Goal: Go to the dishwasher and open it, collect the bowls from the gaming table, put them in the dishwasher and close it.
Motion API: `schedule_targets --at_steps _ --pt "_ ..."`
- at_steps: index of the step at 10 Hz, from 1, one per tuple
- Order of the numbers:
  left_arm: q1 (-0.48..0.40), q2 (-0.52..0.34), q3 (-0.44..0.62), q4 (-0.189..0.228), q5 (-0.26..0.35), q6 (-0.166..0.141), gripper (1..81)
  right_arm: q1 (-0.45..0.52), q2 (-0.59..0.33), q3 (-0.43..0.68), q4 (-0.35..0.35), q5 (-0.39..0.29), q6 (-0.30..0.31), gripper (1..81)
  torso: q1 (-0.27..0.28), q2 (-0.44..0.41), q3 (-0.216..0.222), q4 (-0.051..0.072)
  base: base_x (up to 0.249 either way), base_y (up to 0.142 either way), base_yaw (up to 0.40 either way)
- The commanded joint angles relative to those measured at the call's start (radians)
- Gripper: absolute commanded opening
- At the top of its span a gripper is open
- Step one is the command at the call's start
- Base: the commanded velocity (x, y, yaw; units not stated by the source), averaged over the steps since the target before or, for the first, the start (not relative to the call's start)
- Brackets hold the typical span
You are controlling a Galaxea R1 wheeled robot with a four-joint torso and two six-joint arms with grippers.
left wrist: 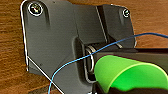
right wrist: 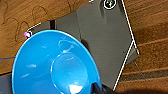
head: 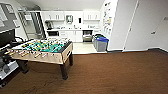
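Note:
A green bowl (left wrist: 125, 72) hangs close to the left wrist camera above the brown floor, with my left gripper (left wrist: 120, 89) shut on its rim. In the right wrist view a blue bowl (right wrist: 57, 65) faces up, and my right gripper (right wrist: 100, 88) is shut on its edge. Far ahead in the head view, the dishwasher (head: 87, 35) sits under the kitchen counter; its dark inside shows, so its door looks open. The gaming table is in view at the left.
A foosball table (head: 45, 50) with a green field stands at the left on brown carpet (head: 112, 72). Grey bins with blue lids (head: 101, 43) stand at the kitchen's right side by a white wall. Dark equipment (head: 6, 50) lines the left edge.

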State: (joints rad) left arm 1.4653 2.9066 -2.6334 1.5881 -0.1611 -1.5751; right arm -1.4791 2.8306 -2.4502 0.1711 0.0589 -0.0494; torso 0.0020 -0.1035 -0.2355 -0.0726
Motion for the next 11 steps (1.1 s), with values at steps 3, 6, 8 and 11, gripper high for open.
schedule_targets --at_steps 3,6,8,11 --pt "-0.038 -0.010 0.003 -0.007 0.026 0.000 1.0 0.039 -0.014 0.007 -0.010 -0.060 -0.003 1.0 0.000 0.000 0.000 0.000 0.145 -0.023 0.000" --pt "-0.038 -0.012 0.001 -0.007 0.026 0.000 1.0 0.042 -0.012 0.007 -0.010 -0.060 -0.001 1.0 0.000 0.000 0.000 0.000 0.145 0.000 0.000" --pt "-0.038 -0.013 0.001 -0.007 0.026 0.000 1.0 0.042 -0.012 0.007 -0.010 -0.060 -0.001 1.0 -0.001 0.000 0.000 0.000 0.145 0.000 0.000" --pt "-0.038 -0.012 0.003 -0.005 0.026 0.000 1.0 0.041 -0.012 0.007 -0.010 -0.060 -0.003 1.0 0.000 0.000 0.000 0.000 0.145 -0.076 0.000"
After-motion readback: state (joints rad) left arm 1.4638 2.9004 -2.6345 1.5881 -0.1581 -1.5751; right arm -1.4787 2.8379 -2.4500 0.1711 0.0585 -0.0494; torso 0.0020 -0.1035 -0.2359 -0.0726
